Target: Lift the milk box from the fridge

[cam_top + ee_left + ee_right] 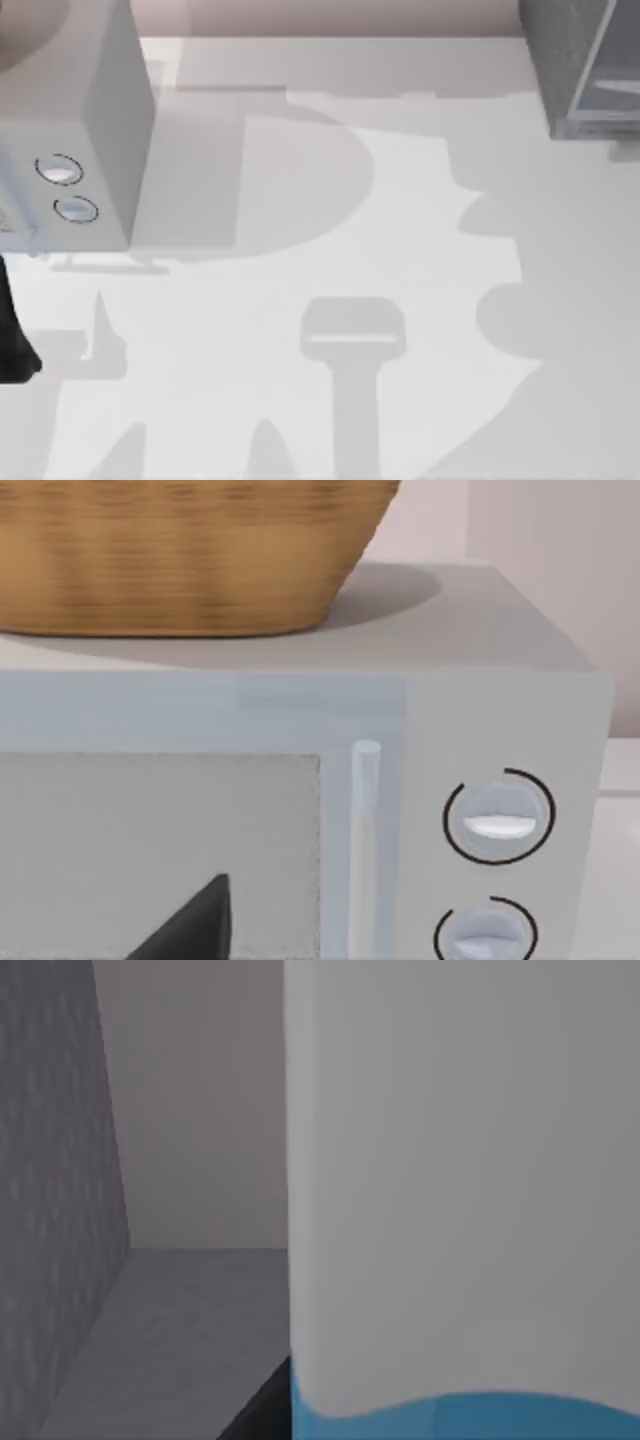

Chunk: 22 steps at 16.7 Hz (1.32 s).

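The milk box (460, 1190) looms very close in the right wrist view, a white face with a light-blue band along its lower edge. It stands inside the fridge (60, 1210), whose speckled grey wall and grey floor show beside it. A dark sliver of my right gripper (262, 1408) lies against the box's lower corner. In the top view the fridge (585, 65) stands at the back right, grey with a pale see-through panel. My left arm (12, 340) is parked at the table's left edge, and a dark part of my left gripper (190, 925) faces the grey box with two dials.
A grey box with two round dials (75, 130) stands at the back left, and a woven basket (180, 550) sits on its top. The white table (340, 300) spreads between it and the fridge.
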Motion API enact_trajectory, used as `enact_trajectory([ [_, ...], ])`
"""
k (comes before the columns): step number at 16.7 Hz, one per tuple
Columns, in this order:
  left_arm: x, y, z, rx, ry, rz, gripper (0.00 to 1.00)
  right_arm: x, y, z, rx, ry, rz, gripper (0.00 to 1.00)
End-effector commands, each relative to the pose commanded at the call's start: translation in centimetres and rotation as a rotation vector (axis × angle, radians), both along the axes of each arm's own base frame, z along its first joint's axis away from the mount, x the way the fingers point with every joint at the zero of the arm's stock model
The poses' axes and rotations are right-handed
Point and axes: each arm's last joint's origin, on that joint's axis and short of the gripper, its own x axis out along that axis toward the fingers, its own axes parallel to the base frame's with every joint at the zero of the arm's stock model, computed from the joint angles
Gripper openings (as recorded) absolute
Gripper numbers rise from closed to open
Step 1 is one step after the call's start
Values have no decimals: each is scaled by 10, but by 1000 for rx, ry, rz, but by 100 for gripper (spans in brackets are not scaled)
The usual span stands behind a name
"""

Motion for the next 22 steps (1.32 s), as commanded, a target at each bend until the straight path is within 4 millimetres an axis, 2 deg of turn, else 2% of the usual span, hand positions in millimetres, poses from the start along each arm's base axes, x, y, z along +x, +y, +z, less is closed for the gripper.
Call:
enact_trajectory([
  [2, 0, 0, 0, 0, 0, 0, 100, -18, 0, 2, -3, -9, -1, 0],
  [4, 0, 0, 0, 0, 0, 0, 100, -25, 1, 4, -5, -19, -1, 0],
  [10, 0, 0, 0, 0, 0, 0, 100, -26, 3, 4, -3, -16, 4, 0],
  [14, 0, 0, 0, 0, 0, 0, 100, -45, 17, 30, -10, -26, 9, 0],
  [16, 0, 0, 0, 0, 0, 0, 100, -66, 27, 48, -13, -33, 9, 0],
  [18, 0, 0, 0, 0, 0, 0, 100, -95, 40, 66, -15, -41, 8, 0],
  [20, 0, 0, 0, 0, 0, 0, 100, -132, 53, 80, -16, -52, 7, 0],
  [22, 0, 0, 0, 0, 0, 0, 100, -172, 64, 83, -15, -64, 6, 0],
])
